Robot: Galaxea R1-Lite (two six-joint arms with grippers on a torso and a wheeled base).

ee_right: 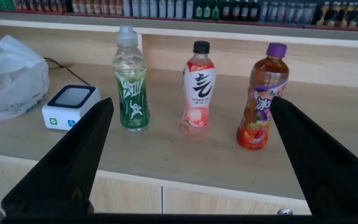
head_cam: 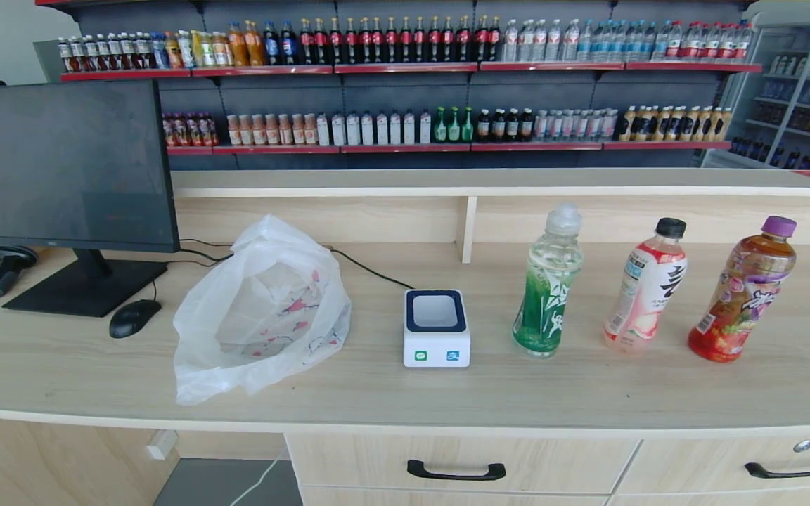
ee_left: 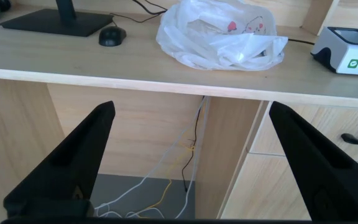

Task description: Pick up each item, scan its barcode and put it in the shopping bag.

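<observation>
**Q:** Left side first. What's on record?

**Me:** My left gripper (ee_left: 191, 106) has two fingers (ee_left: 73, 155), plain matte black. Each is a long wedge, broad at the root and narrowing to a blunt, squared tip. The inner faces are flat and straight. One finger has a bevelled facet along its edge that reads a shade lighter.

**Q:** Anything at the roots?

**Me:** A low strip of the same black joins them. One finger has a small step just above it.

**Q:** And the right?

**Me:** My right gripper (ee_right: 192, 101) is the same build, with black wedge fingers (ee_right: 316, 162), squared tips, flat inner faces and the same dull finish. It has a like step near one root.
</observation>
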